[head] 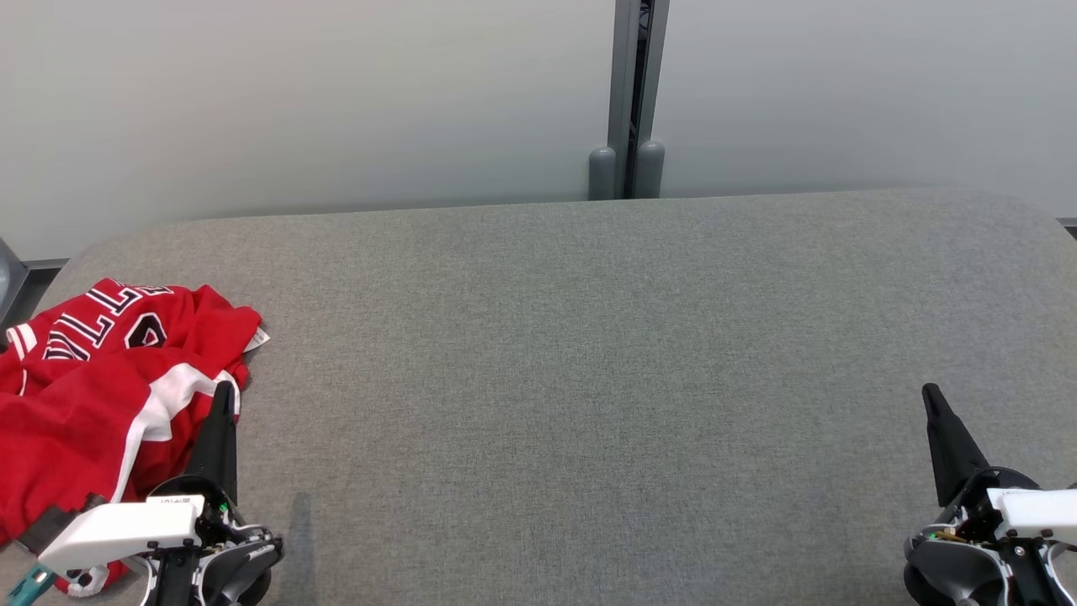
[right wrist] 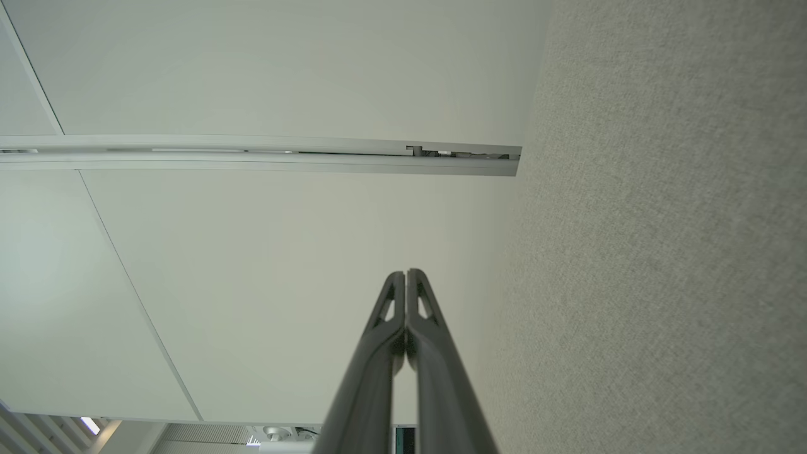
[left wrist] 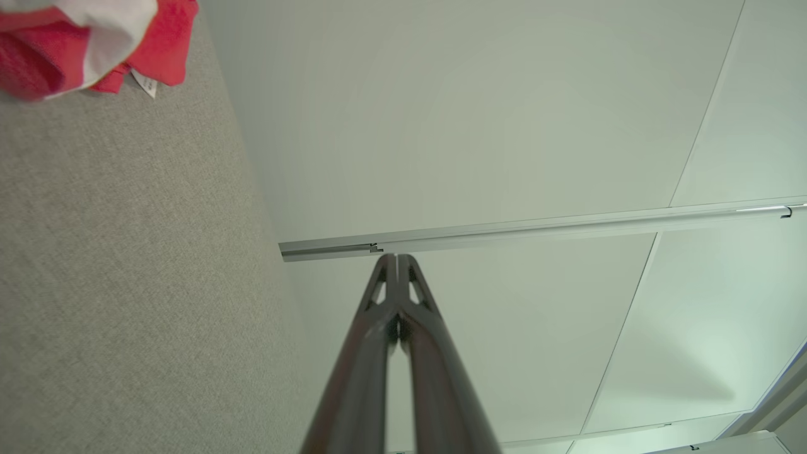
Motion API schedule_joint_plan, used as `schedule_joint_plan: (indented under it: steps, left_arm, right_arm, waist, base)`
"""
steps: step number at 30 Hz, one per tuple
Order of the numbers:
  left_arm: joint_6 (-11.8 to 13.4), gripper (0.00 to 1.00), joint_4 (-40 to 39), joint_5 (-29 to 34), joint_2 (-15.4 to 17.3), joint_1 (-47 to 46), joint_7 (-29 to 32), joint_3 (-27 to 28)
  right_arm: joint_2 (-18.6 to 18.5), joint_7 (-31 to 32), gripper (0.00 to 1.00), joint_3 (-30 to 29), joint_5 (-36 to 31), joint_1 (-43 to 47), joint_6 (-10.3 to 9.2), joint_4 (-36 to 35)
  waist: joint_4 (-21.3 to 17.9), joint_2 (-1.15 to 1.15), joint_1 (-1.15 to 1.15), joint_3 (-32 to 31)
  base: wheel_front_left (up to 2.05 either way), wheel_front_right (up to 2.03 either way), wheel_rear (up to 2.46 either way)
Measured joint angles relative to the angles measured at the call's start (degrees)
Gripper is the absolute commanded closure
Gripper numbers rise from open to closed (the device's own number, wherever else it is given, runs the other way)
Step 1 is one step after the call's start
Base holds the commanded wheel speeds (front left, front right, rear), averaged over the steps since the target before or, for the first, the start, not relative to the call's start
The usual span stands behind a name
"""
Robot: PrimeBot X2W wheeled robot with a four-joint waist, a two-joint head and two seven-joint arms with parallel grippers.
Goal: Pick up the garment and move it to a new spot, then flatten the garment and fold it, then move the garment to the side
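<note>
First step, not yet begun — the garment point(head: 92, 396) lay bunched at the table's point(head: 589, 379) left end. The left gripper point(head: 224, 391) and right gripper point(head: 931, 394) were pinched together, empty — the left would need to spread and reach it.

Long blk tapered fingers point(head: 220, 438), white wrist shells point(head: 118, 530), grey joints point(head: 951, 568).

We see the garment point(head: 84, 396), a red jersey with white trim and dark, white-edged lettering, lying crumpled in a loose heap on the grey surface point(head: 589, 379). It sits just to the left of the left pincer point(head: 224, 389), reaching past its tips, a small white tag point(head: 257, 338) poking from its right edge.
</note>
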Motion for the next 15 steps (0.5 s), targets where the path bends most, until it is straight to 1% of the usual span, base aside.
schedule_joint_plan:
  steps: [15]
  left_arm:
    - [0.0, 1.0, 0.0, 0.0, 0.0, 0.0, 0.0, 0.0]
  right_arm:
    - [0.0, 0.0, 1.0, 0.0, 0.0, 0.0, 0.0, 0.0]
  waist:
    - [0.0, 0.0, 0.0, 0.0]
  base:
    - [0.0, 0.0, 0.0]
